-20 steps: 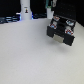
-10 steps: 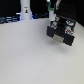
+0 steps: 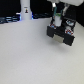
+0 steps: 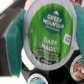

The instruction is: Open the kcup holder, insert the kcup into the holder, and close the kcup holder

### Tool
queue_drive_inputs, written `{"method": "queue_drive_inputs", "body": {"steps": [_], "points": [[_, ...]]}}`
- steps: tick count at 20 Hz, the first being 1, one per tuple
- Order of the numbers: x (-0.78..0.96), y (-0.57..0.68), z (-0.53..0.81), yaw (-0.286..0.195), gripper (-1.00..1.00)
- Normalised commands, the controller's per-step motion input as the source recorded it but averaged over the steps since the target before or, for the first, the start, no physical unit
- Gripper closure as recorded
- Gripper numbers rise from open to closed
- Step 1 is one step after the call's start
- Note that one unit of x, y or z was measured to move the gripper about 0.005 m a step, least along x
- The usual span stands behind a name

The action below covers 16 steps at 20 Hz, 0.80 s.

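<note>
The kcup holder [image 3: 61, 34] is a black boxy unit on the table toward the exterior view's right. My white gripper [image 3: 59, 21] hangs right above it. In the wrist view the gripper [image 4: 50, 31] is shut on the kcup [image 4: 49, 35], a white pod with a green "Green Mountain Dark Magic" lid. The teal finger pads [image 4: 19, 36] press on both of its sides. The pod hangs over the black holder [image 4: 7, 50], where other pods [image 4: 78, 63] lie below. I cannot tell from the exterior view whether a drawer is pulled out.
A tall white post [image 3: 25, 10] stands at the back toward the exterior view's left. The pale table [image 3: 30, 55] spreads in front of the holder. Another pod [image 4: 36, 79] shows below the held one.
The gripper stays over the holder with the pod in it; it has moved down noticeably. The holder has not moved.
</note>
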Motion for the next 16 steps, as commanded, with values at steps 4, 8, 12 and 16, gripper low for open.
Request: {"method": "queue_drive_inputs", "body": {"steps": [4,8,12,16], "points": [[0.03,0.50,-0.06,0.076,1.00],[0.00,0.52,-0.04,0.086,1.00],[-0.06,0.41,-0.10,0.091,1.00],[0.01,0.12,-0.18,0.036,1.00]]}}
